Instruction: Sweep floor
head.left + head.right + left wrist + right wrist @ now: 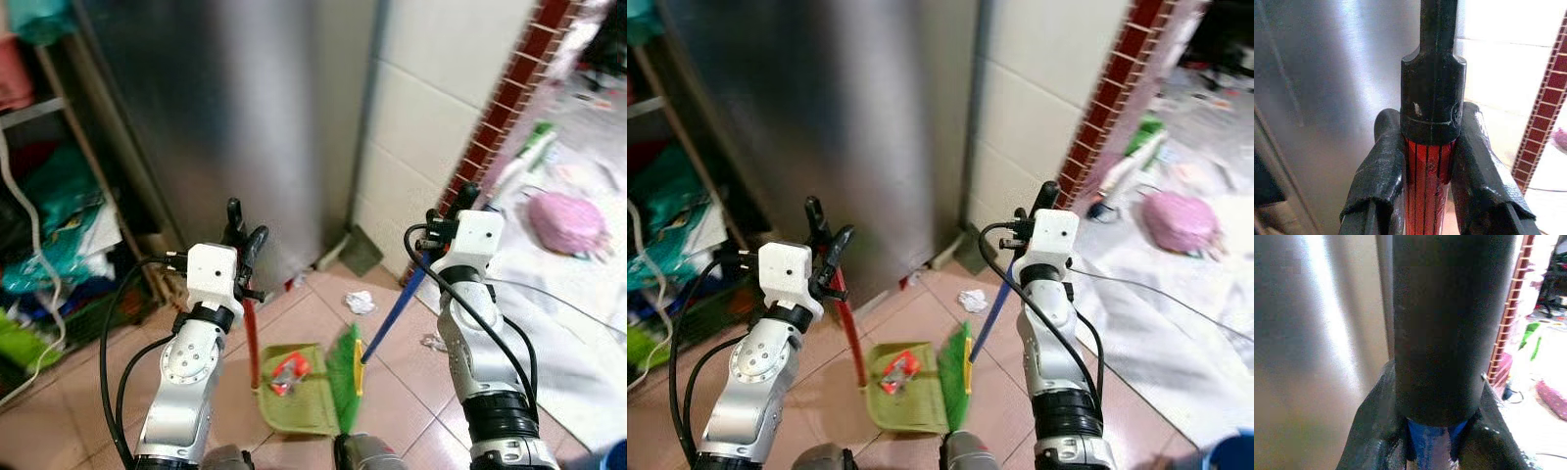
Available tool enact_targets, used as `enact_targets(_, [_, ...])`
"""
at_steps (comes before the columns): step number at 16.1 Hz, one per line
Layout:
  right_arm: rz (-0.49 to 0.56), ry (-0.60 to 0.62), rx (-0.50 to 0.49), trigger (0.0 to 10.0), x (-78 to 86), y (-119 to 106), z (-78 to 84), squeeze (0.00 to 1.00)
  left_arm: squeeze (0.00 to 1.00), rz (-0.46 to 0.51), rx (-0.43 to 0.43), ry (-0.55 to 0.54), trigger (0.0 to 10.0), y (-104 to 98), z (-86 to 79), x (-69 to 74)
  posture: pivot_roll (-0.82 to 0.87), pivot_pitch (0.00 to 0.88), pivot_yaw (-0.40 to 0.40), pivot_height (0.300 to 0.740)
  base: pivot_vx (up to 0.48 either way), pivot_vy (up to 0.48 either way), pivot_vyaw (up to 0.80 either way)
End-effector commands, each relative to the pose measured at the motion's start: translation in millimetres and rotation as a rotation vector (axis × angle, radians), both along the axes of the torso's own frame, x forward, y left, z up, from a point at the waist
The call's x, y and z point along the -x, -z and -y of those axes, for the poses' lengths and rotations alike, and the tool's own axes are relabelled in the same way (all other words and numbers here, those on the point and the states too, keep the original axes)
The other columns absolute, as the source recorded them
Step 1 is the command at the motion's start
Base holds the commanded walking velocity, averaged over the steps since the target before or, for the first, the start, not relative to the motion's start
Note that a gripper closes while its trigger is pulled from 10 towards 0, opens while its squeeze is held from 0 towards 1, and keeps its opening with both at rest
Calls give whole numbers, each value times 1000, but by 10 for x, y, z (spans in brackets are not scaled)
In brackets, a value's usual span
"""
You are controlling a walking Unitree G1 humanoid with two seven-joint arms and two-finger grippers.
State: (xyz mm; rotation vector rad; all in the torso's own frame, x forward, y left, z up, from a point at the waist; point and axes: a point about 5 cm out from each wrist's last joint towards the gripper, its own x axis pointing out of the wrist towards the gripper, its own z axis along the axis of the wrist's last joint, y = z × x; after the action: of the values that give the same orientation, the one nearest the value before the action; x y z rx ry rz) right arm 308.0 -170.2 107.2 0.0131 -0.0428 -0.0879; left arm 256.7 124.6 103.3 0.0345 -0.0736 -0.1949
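A green dustpan (299,406) lies on the tiled floor with a red wrapper (290,370) in it. Its red handle (252,338) rises to my left gripper (245,243), which is shut on it; the black grip end shows between the fingers (1380,171). A green broom head (345,367) stands at the dustpan's right edge. Its blue handle (400,305) slants up to my right gripper (460,201), shut on the black grip (1442,333). Crumpled white paper (360,302) lies on the tiles beyond the broom, a smaller scrap (432,342) to its right.
A steel fridge (235,117) stands straight ahead, a white tiled wall (431,108) and red brick edge (509,98) to its right. Shelves with cloth and bags (49,215) are on the left. White sheeting with a pink bundle (566,223) covers the floor at right.
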Motion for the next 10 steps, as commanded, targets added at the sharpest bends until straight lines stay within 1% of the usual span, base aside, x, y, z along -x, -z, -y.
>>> enact_targets(1, [28, 12, 33, 10000, -26, -61, 35, 0, 0, 35, -7, 8, 10000, -82, 7, -31, -18, 0, 3, 740, 0, 0, -800])
enact_targets(4, [21, 59, 67, 10000, -25, -45, 105, 0, 0, 39, -5, 56, 10000, -94, 47, -26, -21, 0, 6, 740, 0, 0, -800])
enact_targets(5, [17, 68, 75, 10000, -30, -35, 123, 0, 0, 31, 23, 58, 10000, -93, 49, -21, -20, 0, 7, 740, 0, 0, -800])
enact_targets(10, [9, 68, 77, 10000, -41, -20, 121, 0, 0, 16, 36, 55, 10000, -80, 50, -14, -18, 0, 6, 740, 0, 0, -800])
